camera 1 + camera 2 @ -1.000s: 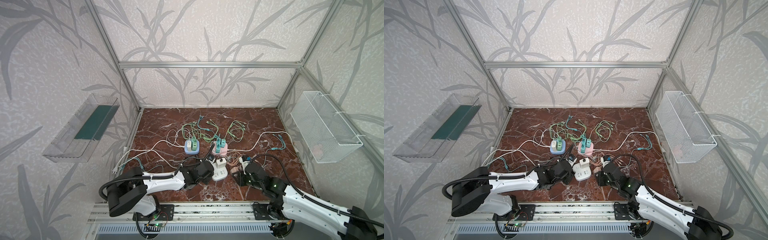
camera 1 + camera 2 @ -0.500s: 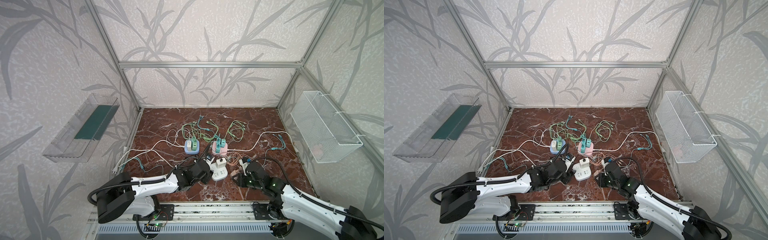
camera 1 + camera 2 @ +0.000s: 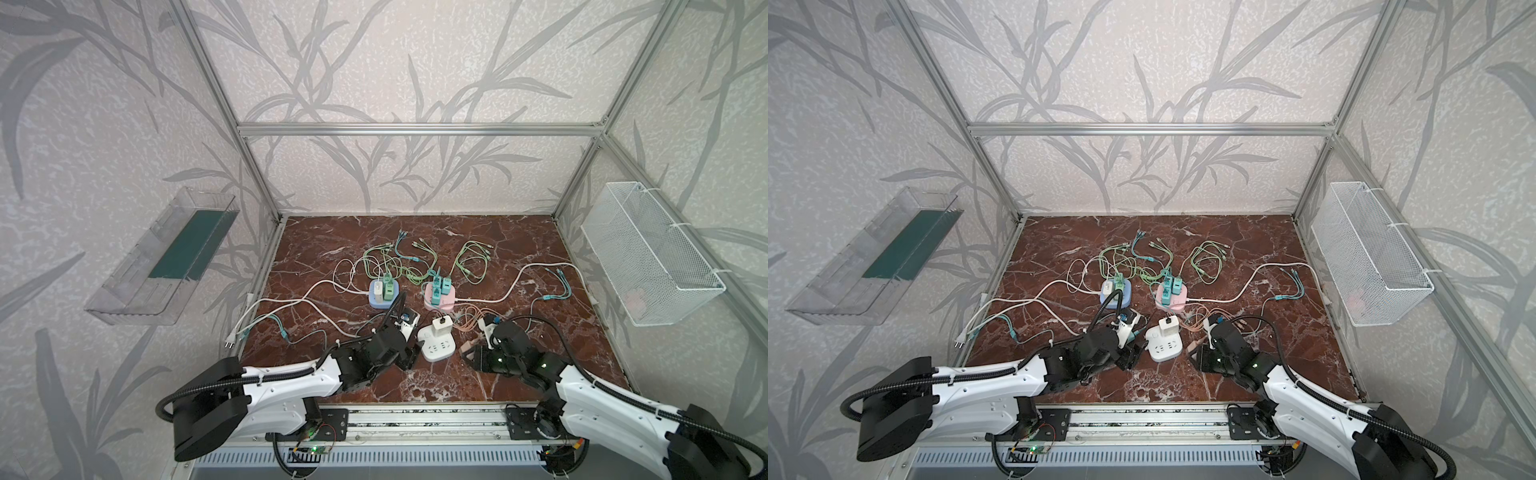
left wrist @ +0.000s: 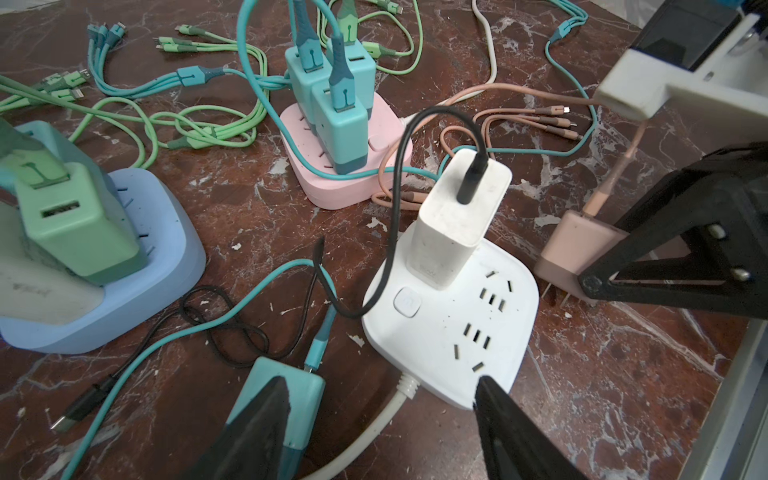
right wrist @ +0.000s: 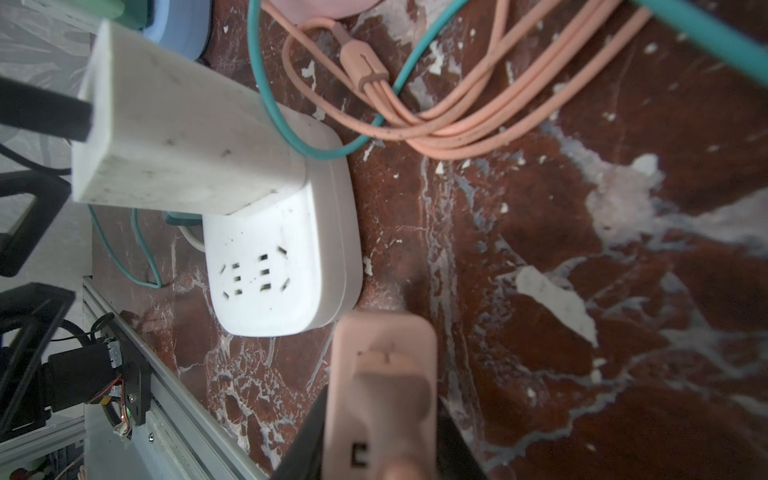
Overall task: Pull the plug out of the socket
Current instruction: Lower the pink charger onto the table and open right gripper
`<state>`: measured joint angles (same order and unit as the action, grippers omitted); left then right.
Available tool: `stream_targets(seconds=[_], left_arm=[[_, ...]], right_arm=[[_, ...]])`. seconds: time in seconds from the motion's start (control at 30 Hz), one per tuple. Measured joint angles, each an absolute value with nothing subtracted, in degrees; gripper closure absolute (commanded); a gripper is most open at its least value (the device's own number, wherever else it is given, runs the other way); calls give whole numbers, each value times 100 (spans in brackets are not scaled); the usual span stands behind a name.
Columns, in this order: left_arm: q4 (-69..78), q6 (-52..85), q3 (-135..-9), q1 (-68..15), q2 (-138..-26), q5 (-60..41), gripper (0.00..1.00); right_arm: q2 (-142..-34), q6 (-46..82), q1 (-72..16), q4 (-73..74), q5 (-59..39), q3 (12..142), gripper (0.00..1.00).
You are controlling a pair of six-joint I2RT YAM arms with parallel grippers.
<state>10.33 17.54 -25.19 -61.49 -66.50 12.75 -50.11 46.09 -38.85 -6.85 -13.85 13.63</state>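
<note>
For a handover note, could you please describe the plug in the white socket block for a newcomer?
On the red marble table, find the white socket block nearest the front edge. A white charger stands upright on its far end. Unlike anything on the blue block or pink block, it has a black cable plugged into its top.

left high, right low; wrists near socket, plug
</note>
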Motion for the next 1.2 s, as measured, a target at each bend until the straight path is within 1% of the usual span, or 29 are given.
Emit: stream_targets(seconds=[0.27, 0.5, 0.7, 0.97, 1.2], left_arm=[[1216, 1756, -2469, -6149, -6580, 1389, 26], [1249, 1761, -2394, -6149, -6499, 1455, 26], [1253, 1761, -2383, -6152, -6490, 1496, 26], [1247, 1806, -2383, -6149, -6508, 1516, 25], [1245, 1868, -2383, -6149, -6552, 1518, 25]], right_arm=[[-4917, 4698, -3776, -923, -1297, 1363, 52], [-4746, 4735, -3715, -1177, -1197, 1363, 47], [-4718, 4731, -3706, -1363, -1129, 1365, 46], [-4654, 4604, -3706, -1747, -945, 1531, 43], [-4606, 4438, -3706, -1957, -845, 1702, 42]])
